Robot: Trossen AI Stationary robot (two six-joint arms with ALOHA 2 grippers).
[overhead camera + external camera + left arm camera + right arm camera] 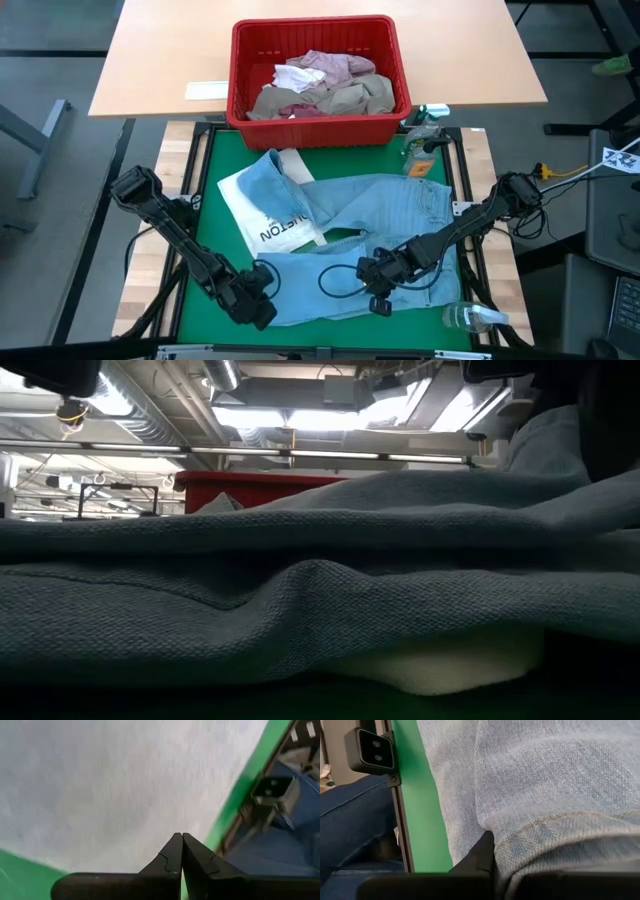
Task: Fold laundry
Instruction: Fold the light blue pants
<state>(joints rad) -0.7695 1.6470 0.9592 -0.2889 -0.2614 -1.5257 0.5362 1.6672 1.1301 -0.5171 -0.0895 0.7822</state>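
We're at the grab step: jeans point(370, 215) lie rumpled on the green mat point(215, 160). Left gripper point(182, 851) has clenched at the near hem, right gripper point(492, 851) pinches a denim fold. Next we need a synchronized lift and fold, the right pinch holding

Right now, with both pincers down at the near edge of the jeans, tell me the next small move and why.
Probably lift both pincers a little, together. The left pincer is shut at the jeans' near-left edge, and the right pincer is pinched onto a stitched hem. The denim lies crumpled over a white bag, so raising that edge evenly should start a fold.
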